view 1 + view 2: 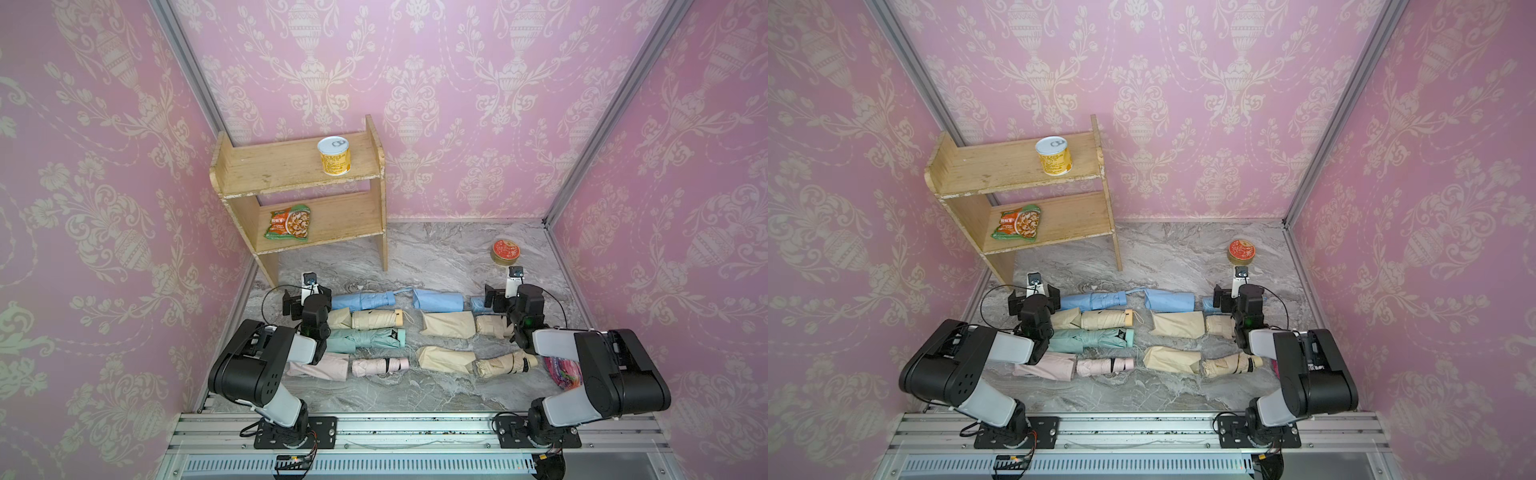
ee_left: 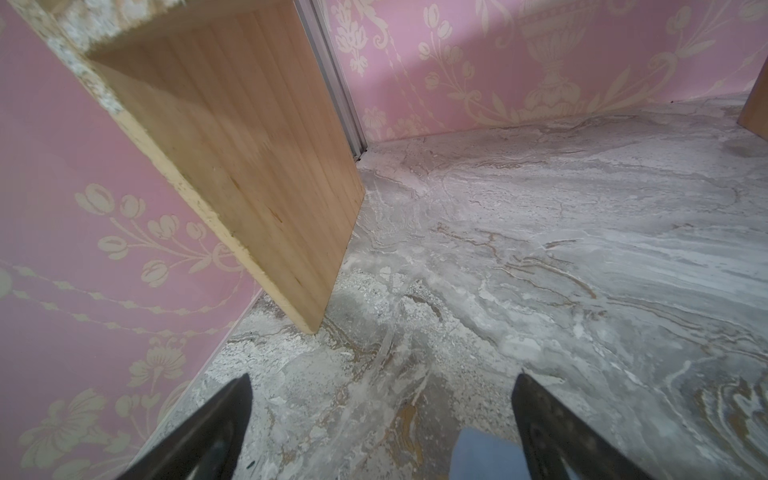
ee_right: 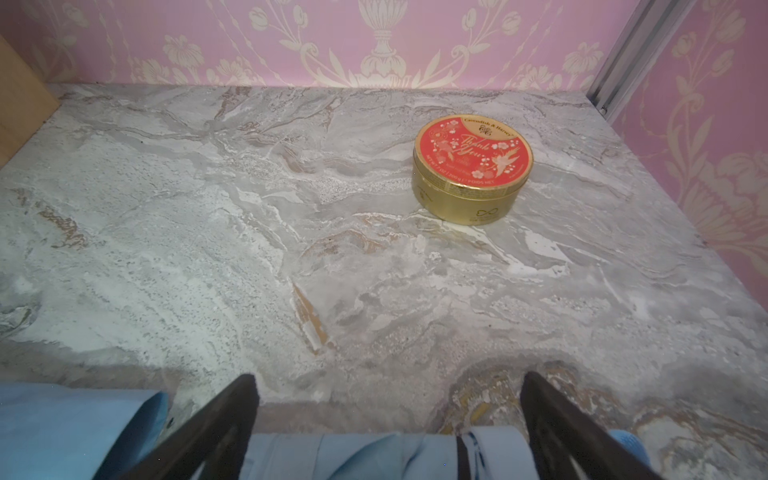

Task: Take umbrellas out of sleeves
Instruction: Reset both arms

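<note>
In both top views, umbrellas and sleeves lie in rows on the marble floor. On the left, the light blue point(image 1: 368, 300), beige point(image 1: 376, 319), mint point(image 1: 380, 336) and pink point(image 1: 380, 366) umbrellas each lie end to end with a matching sleeve, such as the pink one point(image 1: 320, 368). On the right lie a light blue sleeve point(image 1: 438, 300) and two beige sleeves point(image 1: 448, 324) with beige umbrellas point(image 1: 505, 363). My left gripper point(image 2: 382, 380) is open, with a blue fabric corner point(image 2: 482, 453) by one finger. My right gripper point(image 3: 388, 380) stands open over a light blue umbrella point(image 3: 374, 455).
A wooden shelf point(image 1: 299, 166) at the back left holds a yellow can point(image 1: 334, 156) and a snack packet point(image 1: 288, 222); its leg point(image 2: 249, 166) is close ahead of my left gripper. A red-lidded gold tin point(image 3: 471, 166) stands ahead of the right gripper. A colourful packet point(image 1: 563, 372) lies under the right arm.
</note>
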Robot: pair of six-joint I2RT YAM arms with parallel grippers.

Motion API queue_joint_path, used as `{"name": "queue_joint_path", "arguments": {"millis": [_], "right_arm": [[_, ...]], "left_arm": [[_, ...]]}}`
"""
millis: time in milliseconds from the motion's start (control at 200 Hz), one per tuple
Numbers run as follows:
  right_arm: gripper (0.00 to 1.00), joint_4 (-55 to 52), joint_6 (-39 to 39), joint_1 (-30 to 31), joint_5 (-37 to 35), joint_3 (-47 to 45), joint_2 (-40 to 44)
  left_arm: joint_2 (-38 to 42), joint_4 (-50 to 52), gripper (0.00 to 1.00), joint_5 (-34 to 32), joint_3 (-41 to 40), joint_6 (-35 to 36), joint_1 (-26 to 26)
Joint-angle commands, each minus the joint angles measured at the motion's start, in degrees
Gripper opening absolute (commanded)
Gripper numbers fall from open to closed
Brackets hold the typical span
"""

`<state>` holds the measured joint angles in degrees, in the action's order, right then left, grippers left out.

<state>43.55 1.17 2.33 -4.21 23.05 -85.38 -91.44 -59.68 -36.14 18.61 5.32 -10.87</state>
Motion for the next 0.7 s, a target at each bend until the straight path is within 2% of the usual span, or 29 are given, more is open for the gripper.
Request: {"name": "queue_joint_path", "arguments": {"millis": [0, 495, 696], "right_arm": [[1.00, 2.1, 0.1, -0.3, 1.3, -0.2, -0.5], [1.00, 1.7, 0.4, -1.0, 2.9, 0.0, -0.6], [1.00, 1.6, 0.4, -1.0, 2.9, 0.0, -0.6]], "left_arm": [[-0.6, -2.5, 0.99, 2.5, 1.2, 1.5, 0.8], [0.3, 5.8, 0.99, 8.9, 4.1, -1.9, 4.1], [0.8, 8.4, 0.99, 14.3, 4.8, -3.5, 6.3]]}}
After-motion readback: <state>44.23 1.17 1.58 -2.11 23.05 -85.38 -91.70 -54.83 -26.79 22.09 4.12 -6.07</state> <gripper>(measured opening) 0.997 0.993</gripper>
